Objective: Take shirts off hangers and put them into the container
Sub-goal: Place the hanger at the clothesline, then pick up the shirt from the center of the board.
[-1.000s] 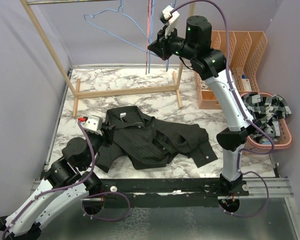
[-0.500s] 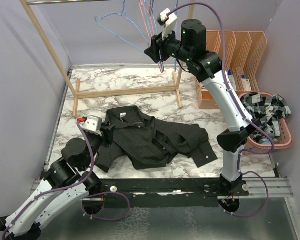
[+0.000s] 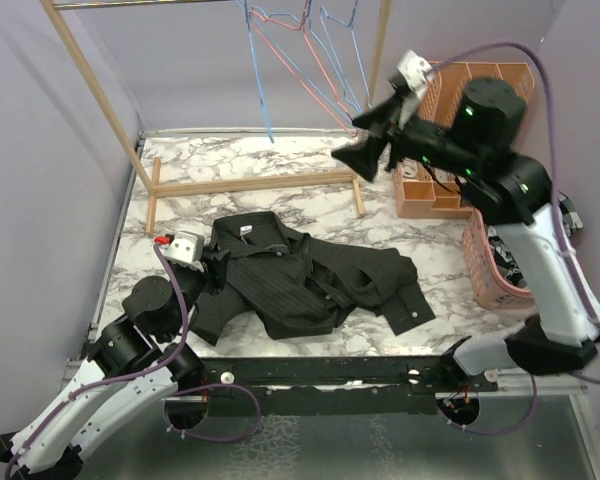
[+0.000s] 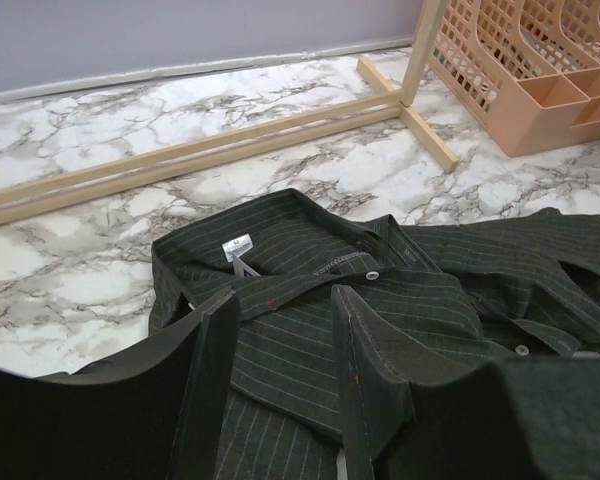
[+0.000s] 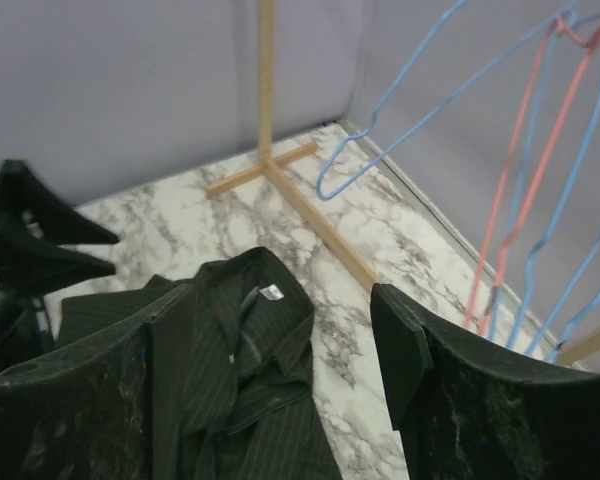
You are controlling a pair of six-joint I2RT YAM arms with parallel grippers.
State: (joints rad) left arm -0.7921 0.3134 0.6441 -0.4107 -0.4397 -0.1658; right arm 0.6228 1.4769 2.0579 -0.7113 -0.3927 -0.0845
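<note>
The marble surface [image 3: 280, 160] looks the same as a moment ago, and so does the wooden rack [image 3: 250, 183] standing at the back of it.

The black striped shirt [image 3: 300, 285] lies flat in the middle of the frame. It has not moved. It is off its hanger but not yet in the container [image 3: 483, 268]. That pink basket sits at the right edge of the frame, well apart from the shirt. The right arm now hides most of the basket.

The hangers [image 3: 310, 50] have changed the most. They were already together at the top, and now they hang a little further right at the top middle, blue and pink ones side by side. All look bare.

The right end effector [image 5: 280, 300] was up at the hangers a moment ago. Now it has swung to the right and away from them. Its jaws stand wide apart with nothing between them, so it has let go.

The left end effector [image 4: 283, 298] stays at the lower left, by the shirt's collar. Its jaws are partly apart and pinch nothing.

So the hanger job looks done. I think the next job is to lift this shirt and carry it to the basket.
</note>
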